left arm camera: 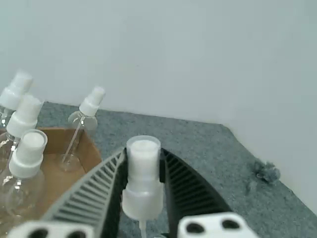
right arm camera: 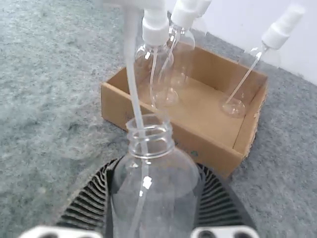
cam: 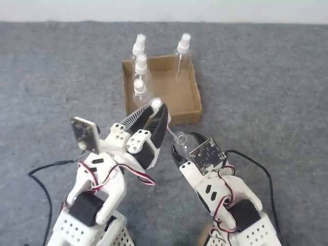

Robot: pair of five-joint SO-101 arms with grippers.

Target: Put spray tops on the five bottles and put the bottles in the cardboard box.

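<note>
My left gripper (cam: 155, 114) is shut on a white spray top (cam: 156, 105), held upright between its fingers (left arm camera: 106, 186) with the dip tube hanging down. Just below, my right gripper (cam: 178, 151) is shut on a clear, uncapped bottle (right arm camera: 151, 183). The thin tube (right arm camera: 132, 84) runs down through the bottle's open neck (right arm camera: 150, 140), while the top's cap (left arm camera: 143, 171) is still well above the neck. Behind both grippers sits the cardboard box (cam: 189, 105) with several capped bottles standing in it, three along one side (cam: 139, 86) and one at the far corner (cam: 183, 48).
Grey carpet (cam: 266, 87) covers the table around the box. A white wall (left arm camera: 198, 59) rises behind it. Cables (cam: 43, 174) trail beside the arm bases. A bit of fluff (left arm camera: 265, 173) lies on the carpet off to one side.
</note>
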